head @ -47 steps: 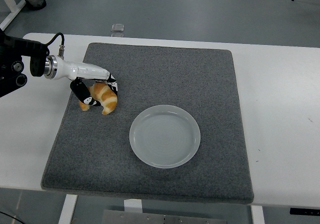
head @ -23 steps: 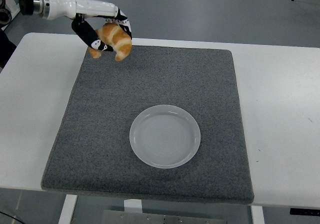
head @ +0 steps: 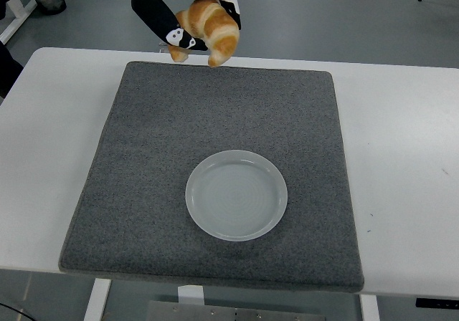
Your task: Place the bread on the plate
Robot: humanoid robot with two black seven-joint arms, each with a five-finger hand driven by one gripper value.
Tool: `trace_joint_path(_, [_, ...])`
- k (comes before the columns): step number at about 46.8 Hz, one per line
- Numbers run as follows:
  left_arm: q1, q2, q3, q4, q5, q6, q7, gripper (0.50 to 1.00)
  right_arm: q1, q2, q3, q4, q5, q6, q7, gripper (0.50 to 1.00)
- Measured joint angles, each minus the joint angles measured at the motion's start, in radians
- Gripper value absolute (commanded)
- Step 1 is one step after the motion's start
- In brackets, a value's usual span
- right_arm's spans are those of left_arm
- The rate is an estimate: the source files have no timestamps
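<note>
The grey mat (head: 215,120) lay flat on the white bench (head: 401,156), and the only thing standing on it was the pale plate (head: 237,195), near its front middle. Open mat lay between the plate and the mat's far edge, where the left robot hand (head: 188,13) hung with the bread (head: 211,27). The bench's right side offered free passage.

The left black-and-white two-fingered hand (head: 188,14) hangs raised at the picture's top, its white forearm entering from the upper left, fingers curled around a golden-brown croissant (head: 212,29).
</note>
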Motion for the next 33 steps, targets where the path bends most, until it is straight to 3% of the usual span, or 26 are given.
trace_joint_path(14, [0.012,-0.086,0.008,-0.020,0.000,-0.003,-0.041,0.500,0.000,0.000,0.000,0.000,0.000,0.000,0.000,0.952])
trace_joint_path(33, [0.014,-0.185,0.127,-0.015,0.041,-0.030,-0.038,0.500,0.000,0.000,0.000,0.000,0.000,0.000,0.000,0.952])
